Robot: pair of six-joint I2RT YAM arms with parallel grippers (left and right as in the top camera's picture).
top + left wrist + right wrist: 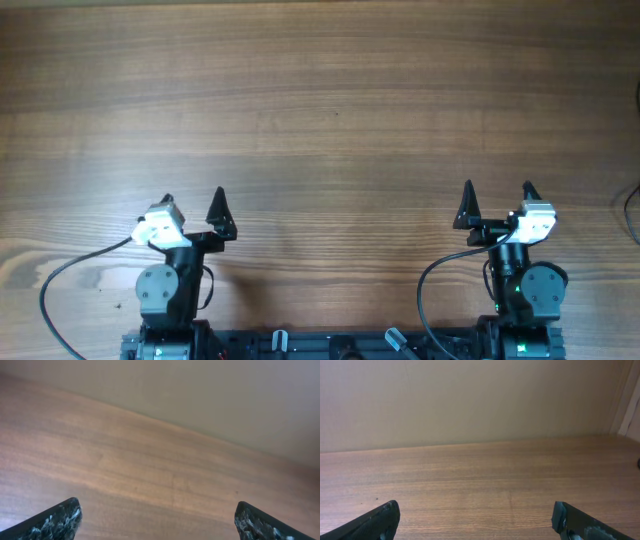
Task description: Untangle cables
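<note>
Both arms are folded back at the near table edge, wrists level, aimed at the far side. Left gripper and right gripper have their fingers spread wide and hold nothing. Of the cables, a thin dark arc shows at the right edge, running roughly near-far. Can't tell where the plug ends point.
</note>
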